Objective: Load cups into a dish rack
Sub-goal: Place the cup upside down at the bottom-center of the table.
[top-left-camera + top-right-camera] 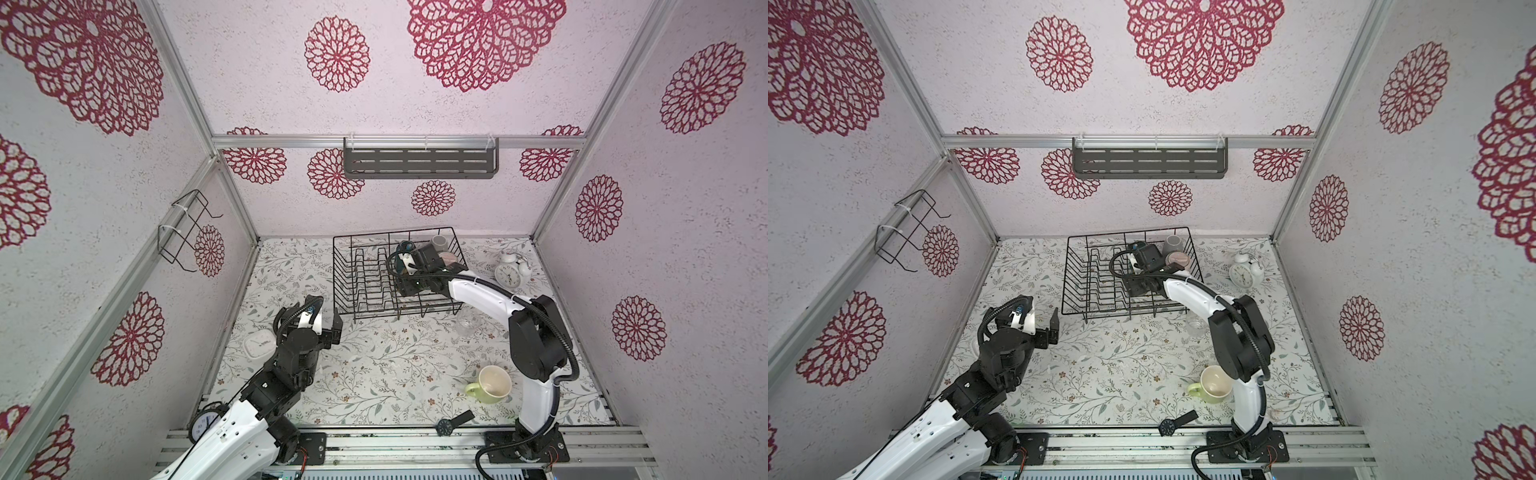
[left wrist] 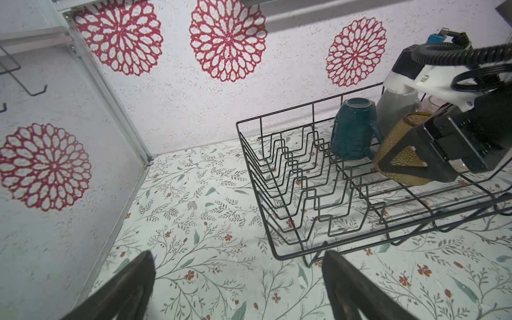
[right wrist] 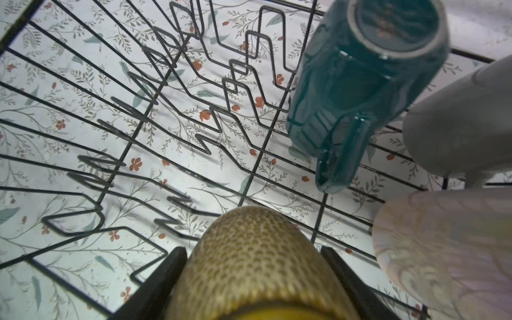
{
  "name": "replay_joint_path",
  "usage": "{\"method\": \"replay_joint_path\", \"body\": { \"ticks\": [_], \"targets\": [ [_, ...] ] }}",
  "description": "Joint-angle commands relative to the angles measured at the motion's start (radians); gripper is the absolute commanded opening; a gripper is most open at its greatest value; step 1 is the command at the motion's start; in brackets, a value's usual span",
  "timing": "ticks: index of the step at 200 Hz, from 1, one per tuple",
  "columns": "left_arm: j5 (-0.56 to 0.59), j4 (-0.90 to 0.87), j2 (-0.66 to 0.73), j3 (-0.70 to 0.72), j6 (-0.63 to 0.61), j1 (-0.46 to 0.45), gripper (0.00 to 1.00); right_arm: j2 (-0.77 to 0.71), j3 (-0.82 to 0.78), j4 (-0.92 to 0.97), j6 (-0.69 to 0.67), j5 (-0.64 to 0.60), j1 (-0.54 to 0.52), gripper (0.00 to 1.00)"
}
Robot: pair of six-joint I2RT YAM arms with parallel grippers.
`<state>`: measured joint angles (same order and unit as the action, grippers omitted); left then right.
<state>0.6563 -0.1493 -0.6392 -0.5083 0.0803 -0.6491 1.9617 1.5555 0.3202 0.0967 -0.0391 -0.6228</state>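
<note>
The black wire dish rack (image 1: 335,266) (image 1: 1065,291) (image 2: 249,155) stands at the back of the table. Inside it, my right gripper (image 3: 253,249) is shut on the amber glass tumbler (image 3: 255,263) (image 2: 399,149), held low over the rack floor. Beside it in the rack are an upside-down dark teal mug (image 2: 353,130) (image 3: 360,83), a grey mug (image 1: 439,242) (image 3: 457,124) and a pink mug (image 1: 448,258) (image 3: 443,249). A light green mug (image 1: 490,384) (image 1: 1212,384) lies on the table near the front right. A clear glass (image 1: 467,326) stands in front of the rack. My left gripper (image 1: 335,330) (image 2: 238,257) hangs open and empty left of the rack.
A white twin-bell alarm clock (image 1: 509,272) stands right of the rack. A white square clock (image 1: 257,345) lies by the left wall. A black wristwatch (image 1: 451,424) lies at the front edge. A grey slotted shelf (image 1: 419,162) and a wire bracket (image 1: 187,228) hang on the walls.
</note>
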Motion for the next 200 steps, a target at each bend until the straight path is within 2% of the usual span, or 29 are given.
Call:
{"method": "replay_joint_path", "body": {
  "ticks": [1, 97, 200],
  "targets": [
    [0.020, -0.028, 0.029, 0.010, 0.036, 0.012, 0.97, 0.009, 0.028, 0.008, -0.011, -0.123, 0.000, 0.71],
    [0.032, -0.032, -0.004, 0.020, 0.062, 0.019, 0.97, 0.129, 0.082, -0.029, 0.136, -0.166, 0.010, 0.75],
    [0.031, -0.051, -0.010, 0.015, 0.064, 0.020, 0.97, 0.210, 0.142, -0.045, 0.134, -0.179, 0.035, 0.77]
  ]
}}
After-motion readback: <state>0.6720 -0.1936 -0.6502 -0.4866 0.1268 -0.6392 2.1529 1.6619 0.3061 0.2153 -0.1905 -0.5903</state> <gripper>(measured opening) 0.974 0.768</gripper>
